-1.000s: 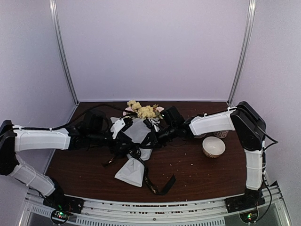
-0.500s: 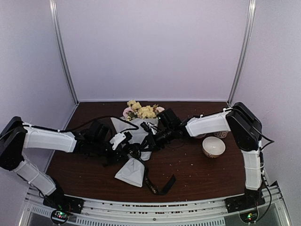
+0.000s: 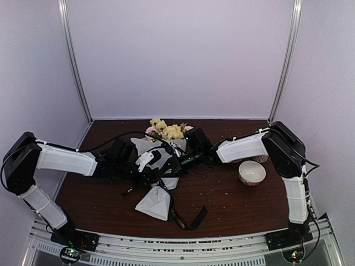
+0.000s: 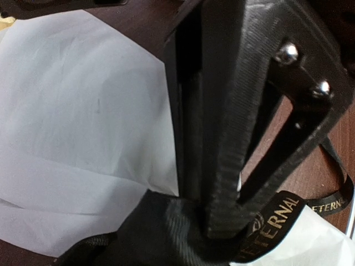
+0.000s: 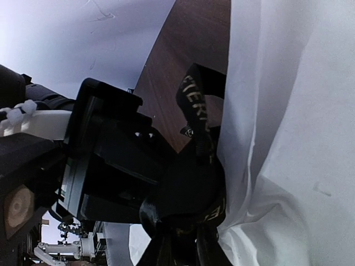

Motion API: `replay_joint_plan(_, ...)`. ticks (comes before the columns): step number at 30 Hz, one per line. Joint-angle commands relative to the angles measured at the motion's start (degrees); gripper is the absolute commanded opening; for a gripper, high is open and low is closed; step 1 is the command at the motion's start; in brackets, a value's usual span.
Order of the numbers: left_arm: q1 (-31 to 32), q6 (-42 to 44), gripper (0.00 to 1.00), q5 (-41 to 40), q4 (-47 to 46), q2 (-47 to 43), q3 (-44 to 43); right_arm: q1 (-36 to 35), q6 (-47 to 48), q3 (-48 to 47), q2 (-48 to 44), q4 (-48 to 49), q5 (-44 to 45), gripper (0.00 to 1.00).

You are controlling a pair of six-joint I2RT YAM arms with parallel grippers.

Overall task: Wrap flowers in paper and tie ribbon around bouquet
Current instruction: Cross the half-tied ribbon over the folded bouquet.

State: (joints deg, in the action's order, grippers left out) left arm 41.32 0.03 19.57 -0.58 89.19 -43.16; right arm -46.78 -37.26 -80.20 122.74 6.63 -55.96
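Soft, even, purplish light; faint shadows; wrist views close, blurred; paper (image 4: 72, 111) glares white.

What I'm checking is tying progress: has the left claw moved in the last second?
Yes. The left claw, pinching the ribbon, has moved down, closer to the table.

Lab test booth, plain lilac walls (image 3: 177, 55), aluminium posts (image 3: 75, 61), dark table (image 3: 233, 205)

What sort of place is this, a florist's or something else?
Probably a robotics test booth, not a shop: bare pale walls, metal corner posts, left arm and right arm bolted at a dark table, handling a bouquet.
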Motion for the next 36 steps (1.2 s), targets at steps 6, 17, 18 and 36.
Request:
replay_joint_plan(6, 0.23, 0.05, 0.19, 0.5, -3.48, 2.66, -3.34, -0.81, -0.66, 1.14, 0.84, 2.29, -0.89, 0.17)
replay_joint_plan(17, 0.16, 0.21, 0.19, 0.18, -2.56, 3.67, -3.56, -0.78, 4.31, 0.55, -0.37, -5.73, 3.4, 0.23)
replay_joint_plan(18, 0.16, 0.35, 0.19, -0.02, -2.24, 3.08, -3.41, -0.74, 4.38, 0.59, -0.58, -5.67, 3.34, 0.22)
replay_joint_plan(36, 0.16, 2.92, 0.4, 5.1, -0.37, -4.96, 3.29, -0.02, 0.76, 3.62, -2.48, 1.92, -0.06, 0.24)
